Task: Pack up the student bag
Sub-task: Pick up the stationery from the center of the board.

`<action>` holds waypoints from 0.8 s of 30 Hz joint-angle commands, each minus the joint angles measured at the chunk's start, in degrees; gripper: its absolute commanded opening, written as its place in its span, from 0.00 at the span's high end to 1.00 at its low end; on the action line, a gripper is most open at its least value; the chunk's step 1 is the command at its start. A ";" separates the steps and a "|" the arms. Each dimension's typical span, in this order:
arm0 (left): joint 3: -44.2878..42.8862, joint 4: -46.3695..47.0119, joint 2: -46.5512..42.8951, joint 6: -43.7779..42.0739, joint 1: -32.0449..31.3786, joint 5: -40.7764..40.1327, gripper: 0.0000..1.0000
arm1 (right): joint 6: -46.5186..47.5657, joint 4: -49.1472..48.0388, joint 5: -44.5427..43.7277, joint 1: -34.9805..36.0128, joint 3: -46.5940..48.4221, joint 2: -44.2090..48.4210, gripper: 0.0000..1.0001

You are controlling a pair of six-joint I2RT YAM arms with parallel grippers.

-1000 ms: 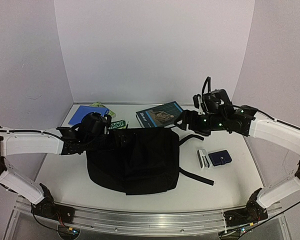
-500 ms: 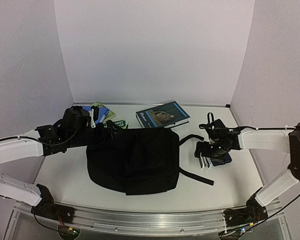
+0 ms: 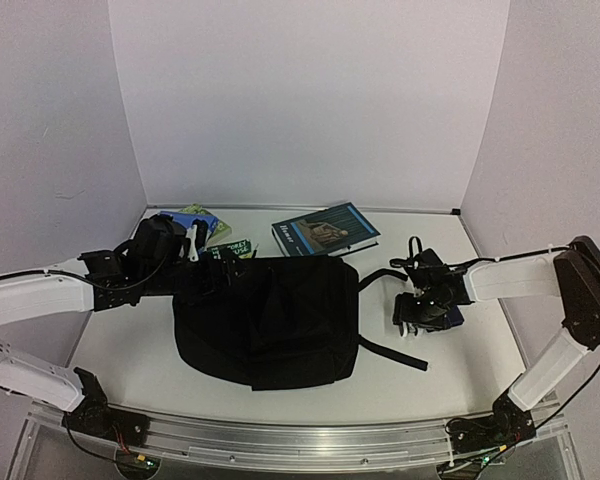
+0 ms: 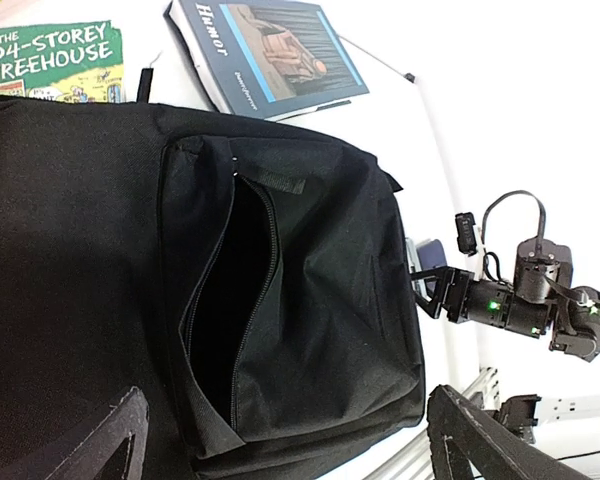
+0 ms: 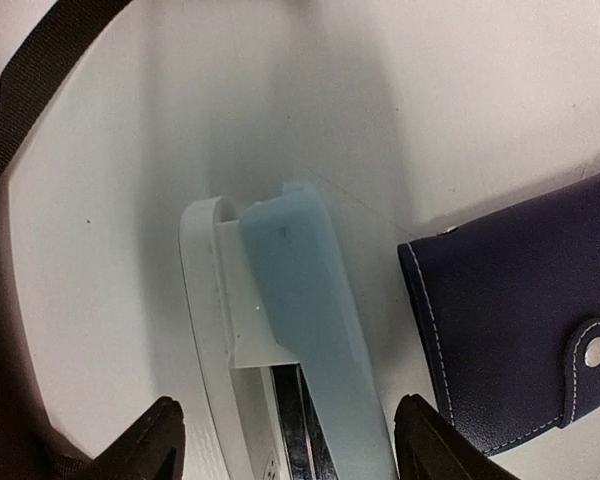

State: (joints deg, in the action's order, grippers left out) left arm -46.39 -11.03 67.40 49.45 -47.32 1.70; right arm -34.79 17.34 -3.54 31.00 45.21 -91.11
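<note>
The student bag [image 3: 265, 320] is a large black backpack lying flat mid-table, its front pocket [image 4: 225, 310] unzipped and gaping. My left gripper [image 3: 193, 243] hovers over the bag's upper-left corner, open with nothing between its fingers; in the left wrist view the gripper [image 4: 290, 450] looks down on the pocket. My right gripper [image 3: 412, 312] is down at the table right of the bag. In the right wrist view the gripper [image 5: 295, 445] straddles a white and light-blue stapler [image 5: 290, 330], jaws open with small gaps on both sides.
A dark-blue wallet [image 5: 520, 320] lies just right of the stapler. A "Humor" book [image 3: 323, 230] and a green "Treehouse" book [image 3: 235, 247] lie behind the bag, with a blue book [image 3: 205, 218] further left. A black shoulder strap [image 3: 390, 350] trails toward the stapler.
The right arm came down from above the table onto the stapler, and its jaws have narrowed around it. The left gripper lifted off the bag's corner, opened, and shifted slightly left.
</note>
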 commanded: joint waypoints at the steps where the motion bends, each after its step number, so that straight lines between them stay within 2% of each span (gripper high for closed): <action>1: -2.88 0.74 1.58 -0.50 0.59 2.06 0.03 | 0.76 -2.11 0.48 0.07 -0.64 -1.80 0.40; 7: -4.45 0.61 2.88 -0.18 0.83 3.81 0.03 | 0.88 -2.31 0.30 0.09 -0.54 -2.28 0.57; 11: -6.08 1.57 3.86 -0.48 0.83 6.17 0.03 | 0.81 -2.25 2.45 0.06 -0.13 1.55 0.70; 14: -7.47 4.52 5.63 -4.01 0.81 11.73 0.03 | 1.93 -2.14 7.18 0.17 0.82 7.40 0.72; 18: -10.16 10.47 9.50 -8.41 -0.60 21.31 0.04 | 3.39 -2.15 18.52 0.16 4.08 16.14 0.72; 24: -16.76 18.32 12.99 -12.32 -6.38 26.10 0.04 | 1.88 -6.07 33.40 1.06 9.93 24.56 0.76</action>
State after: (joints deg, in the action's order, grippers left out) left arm -56.84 -2.43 79.65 41.54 -50.20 21.56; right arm -32.60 16.76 16.79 31.20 50.40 -71.34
